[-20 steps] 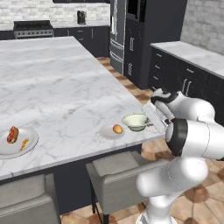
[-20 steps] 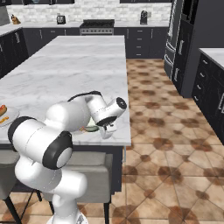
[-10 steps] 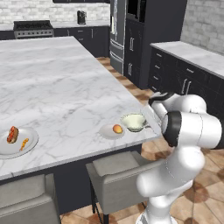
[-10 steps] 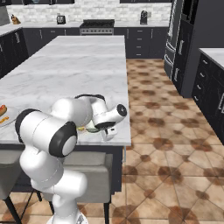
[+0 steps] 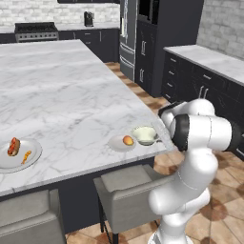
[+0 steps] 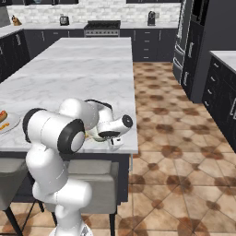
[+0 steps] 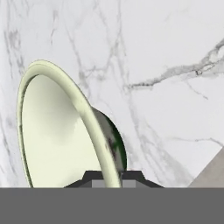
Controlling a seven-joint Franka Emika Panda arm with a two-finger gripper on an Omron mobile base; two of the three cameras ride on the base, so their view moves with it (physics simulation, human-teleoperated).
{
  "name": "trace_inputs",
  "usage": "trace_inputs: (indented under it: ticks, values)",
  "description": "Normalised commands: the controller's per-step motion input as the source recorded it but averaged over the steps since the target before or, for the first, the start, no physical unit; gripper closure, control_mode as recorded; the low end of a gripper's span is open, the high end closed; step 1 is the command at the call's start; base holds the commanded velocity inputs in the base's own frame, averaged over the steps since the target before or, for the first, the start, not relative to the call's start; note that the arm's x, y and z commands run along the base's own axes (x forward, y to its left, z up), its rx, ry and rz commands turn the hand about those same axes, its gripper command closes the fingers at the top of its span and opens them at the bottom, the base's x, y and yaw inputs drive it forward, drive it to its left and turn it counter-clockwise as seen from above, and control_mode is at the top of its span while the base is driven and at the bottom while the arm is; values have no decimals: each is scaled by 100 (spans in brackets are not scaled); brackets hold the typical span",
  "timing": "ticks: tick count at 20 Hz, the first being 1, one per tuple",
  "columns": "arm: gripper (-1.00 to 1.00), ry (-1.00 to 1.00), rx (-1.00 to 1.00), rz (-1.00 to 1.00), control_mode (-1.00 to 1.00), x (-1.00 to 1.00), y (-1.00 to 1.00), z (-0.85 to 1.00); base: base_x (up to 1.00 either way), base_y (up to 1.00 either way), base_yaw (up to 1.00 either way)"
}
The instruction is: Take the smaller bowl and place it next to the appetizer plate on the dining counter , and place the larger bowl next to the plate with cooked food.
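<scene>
smaller bowl at the near corner of the dining counter, its rim pinched in the claw

left base view: on the dining counter (image 5: pixel 71 95) sit two plates and one bowl; the smaller bowl (image 5: pixel 144 135) is just beside the appetizer plate (image 5: pixel 117 143), which carries one orange piece, and the plate with cooked food (image 5: pixel 21 156), well apart along the same edge, carries two pieces. right base view: the arm covers the bowl; the plate with cooked food (image 6: pixel 9 123) peeks in at the counter's edge. hand view: the gripper (image 7: pixel 112 177) is closed narrow on the smaller bowl's (image 7: pixel 57 135) rim, cream inside, dark green outside, nothing in it.
</scene>
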Motion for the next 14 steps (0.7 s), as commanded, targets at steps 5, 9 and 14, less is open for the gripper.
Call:
trace_inputs:
  ticks: [5,9,14]
  values:
    - [100,0,0,-4,-100,38,-1,-2,0,0,0]
    - [100,1,0,0,-100,12,0,-2,0,0,0]
    - [100,0,0,0,-100,0,0,0,0,0,0]
